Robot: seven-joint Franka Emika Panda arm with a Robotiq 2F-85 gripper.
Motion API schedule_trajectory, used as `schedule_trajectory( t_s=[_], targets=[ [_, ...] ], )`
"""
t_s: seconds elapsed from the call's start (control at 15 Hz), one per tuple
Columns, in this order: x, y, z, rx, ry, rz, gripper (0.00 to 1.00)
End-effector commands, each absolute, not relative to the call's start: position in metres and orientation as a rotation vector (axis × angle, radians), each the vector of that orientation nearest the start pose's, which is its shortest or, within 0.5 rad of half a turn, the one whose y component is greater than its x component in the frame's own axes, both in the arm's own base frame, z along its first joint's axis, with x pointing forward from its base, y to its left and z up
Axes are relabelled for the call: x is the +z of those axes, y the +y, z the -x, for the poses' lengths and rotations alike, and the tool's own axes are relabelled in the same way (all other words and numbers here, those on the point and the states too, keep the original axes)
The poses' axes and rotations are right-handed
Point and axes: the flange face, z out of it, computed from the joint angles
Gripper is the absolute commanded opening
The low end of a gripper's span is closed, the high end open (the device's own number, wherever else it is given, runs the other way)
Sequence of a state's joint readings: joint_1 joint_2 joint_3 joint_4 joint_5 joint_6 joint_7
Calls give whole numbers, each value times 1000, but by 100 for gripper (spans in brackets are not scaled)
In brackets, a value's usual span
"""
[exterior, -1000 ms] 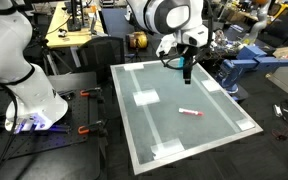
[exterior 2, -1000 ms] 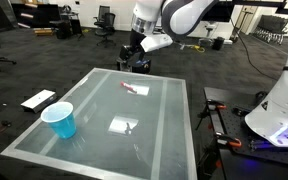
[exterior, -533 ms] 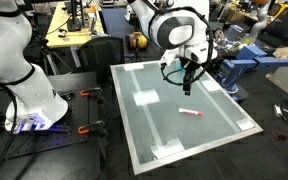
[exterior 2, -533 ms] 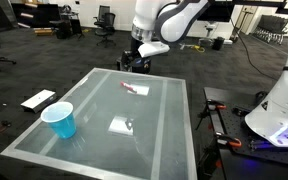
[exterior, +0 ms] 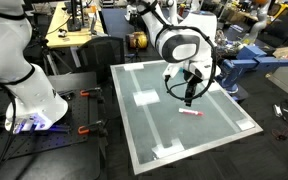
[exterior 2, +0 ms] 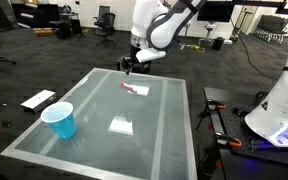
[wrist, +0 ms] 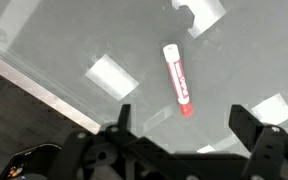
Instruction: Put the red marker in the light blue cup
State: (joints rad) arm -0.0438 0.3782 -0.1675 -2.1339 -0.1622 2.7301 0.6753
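The red marker (exterior: 190, 112) lies flat on the glass table top (exterior: 174, 125); it also shows in an exterior view (exterior 2: 131, 88) and in the wrist view (wrist: 177, 78), with a whitish upper end. My gripper (exterior: 188, 99) hangs well above it, open and empty, fingers spread either side in the wrist view (wrist: 182, 122). The light blue cup (exterior 2: 59, 120) stands upright near the table's opposite corner, far from the gripper. The cup is out of view in the wrist view.
White tape patches (exterior: 145, 98) mark the table top. A small white box-like object lies on the floor beside the table. My own arm's white base (exterior: 29, 100) stands by the table. Desks, chairs and blue equipment (exterior: 239, 68) surround the area.
My gripper has come down toward the red marker. The marker and the cup have not moved.
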Motion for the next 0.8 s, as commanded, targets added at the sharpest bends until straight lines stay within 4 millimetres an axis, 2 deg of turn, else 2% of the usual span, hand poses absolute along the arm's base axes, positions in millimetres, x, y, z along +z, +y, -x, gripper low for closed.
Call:
schedule_trajectory(
  t_s=[0.0, 0.4, 0.47, 0.73],
  targets=[
    [237, -128, -600, -393, 1117, 3002, 100],
    [212, -122, -612, -316, 945, 2998, 100],
    [216, -123, -605, -324, 1009, 3011, 100],
    [211, -123, -605, -313, 1000, 3016, 100]
  ],
)
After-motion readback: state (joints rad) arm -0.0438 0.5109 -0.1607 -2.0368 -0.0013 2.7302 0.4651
